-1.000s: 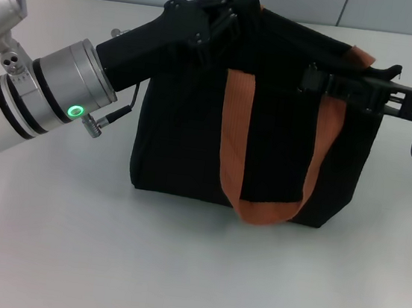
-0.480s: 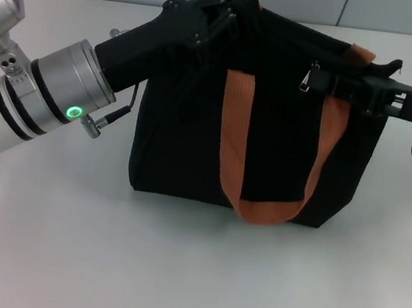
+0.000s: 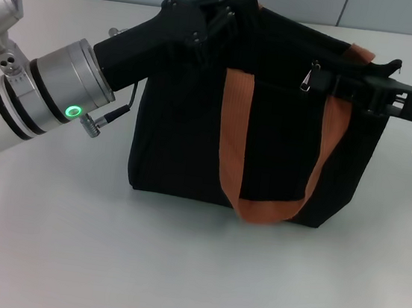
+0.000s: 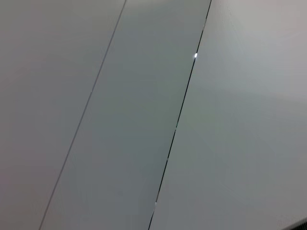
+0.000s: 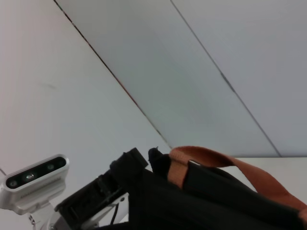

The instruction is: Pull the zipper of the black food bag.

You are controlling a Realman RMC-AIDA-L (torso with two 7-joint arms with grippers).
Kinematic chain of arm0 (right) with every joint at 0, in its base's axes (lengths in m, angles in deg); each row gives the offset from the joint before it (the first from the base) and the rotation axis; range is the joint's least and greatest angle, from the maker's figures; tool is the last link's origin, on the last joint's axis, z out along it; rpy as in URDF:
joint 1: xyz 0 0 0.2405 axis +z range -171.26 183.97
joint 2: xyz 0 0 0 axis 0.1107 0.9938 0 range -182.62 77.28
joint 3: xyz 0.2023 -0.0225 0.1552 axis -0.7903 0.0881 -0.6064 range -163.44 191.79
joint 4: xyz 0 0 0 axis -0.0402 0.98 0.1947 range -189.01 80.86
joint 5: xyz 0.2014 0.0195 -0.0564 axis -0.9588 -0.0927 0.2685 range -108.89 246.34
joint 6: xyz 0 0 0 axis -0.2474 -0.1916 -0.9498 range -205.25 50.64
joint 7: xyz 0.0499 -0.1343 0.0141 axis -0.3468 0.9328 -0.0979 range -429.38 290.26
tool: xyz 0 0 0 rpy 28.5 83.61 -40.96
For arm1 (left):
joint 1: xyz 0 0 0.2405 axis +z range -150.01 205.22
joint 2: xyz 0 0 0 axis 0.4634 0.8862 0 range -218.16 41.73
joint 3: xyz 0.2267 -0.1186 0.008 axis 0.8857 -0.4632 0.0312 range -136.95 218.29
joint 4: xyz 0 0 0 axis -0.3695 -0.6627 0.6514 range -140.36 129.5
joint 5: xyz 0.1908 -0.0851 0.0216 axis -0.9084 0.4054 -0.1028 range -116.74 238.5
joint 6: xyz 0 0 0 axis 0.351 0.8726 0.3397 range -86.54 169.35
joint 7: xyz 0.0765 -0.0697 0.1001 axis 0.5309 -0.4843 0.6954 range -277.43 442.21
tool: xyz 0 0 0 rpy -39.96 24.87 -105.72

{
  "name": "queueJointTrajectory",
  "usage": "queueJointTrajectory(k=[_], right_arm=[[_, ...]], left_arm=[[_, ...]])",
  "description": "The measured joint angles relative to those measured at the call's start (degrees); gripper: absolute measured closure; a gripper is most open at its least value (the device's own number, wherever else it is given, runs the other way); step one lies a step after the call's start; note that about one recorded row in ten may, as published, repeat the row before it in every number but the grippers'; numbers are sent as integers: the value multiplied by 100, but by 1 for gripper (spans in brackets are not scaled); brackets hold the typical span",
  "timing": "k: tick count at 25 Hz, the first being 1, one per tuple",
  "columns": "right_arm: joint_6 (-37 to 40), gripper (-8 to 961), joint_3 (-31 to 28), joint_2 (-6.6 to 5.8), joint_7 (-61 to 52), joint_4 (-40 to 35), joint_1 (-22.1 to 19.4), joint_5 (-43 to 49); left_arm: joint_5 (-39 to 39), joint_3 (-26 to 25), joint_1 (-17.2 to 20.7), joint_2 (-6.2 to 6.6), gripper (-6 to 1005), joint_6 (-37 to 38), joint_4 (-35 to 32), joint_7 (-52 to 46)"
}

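The left gripper (image 3: pixel 222 12) sits at upper centre-left of the head view, gripping the top left corner of the black food bag (image 3: pixel 185 136). The bag stands upright at frame centre on the white table (image 3: pixel 176 271), an orange strap (image 3: pixel 232 135) looping down its front. Contents are hidden. The zipper (image 3: pixel 305 79) hangs at upper right, just beside the right gripper (image 3: pixel 331 85); its finger state cannot be told.
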Motion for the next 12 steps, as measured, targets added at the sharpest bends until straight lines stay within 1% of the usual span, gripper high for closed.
queueJointTrajectory(k=[12], right_arm=[[-115, 954, -357, 0, -9, 28, -233, 17]], left_arm=[[-2, -104, 28, 0, 813, 31, -50, 2]])
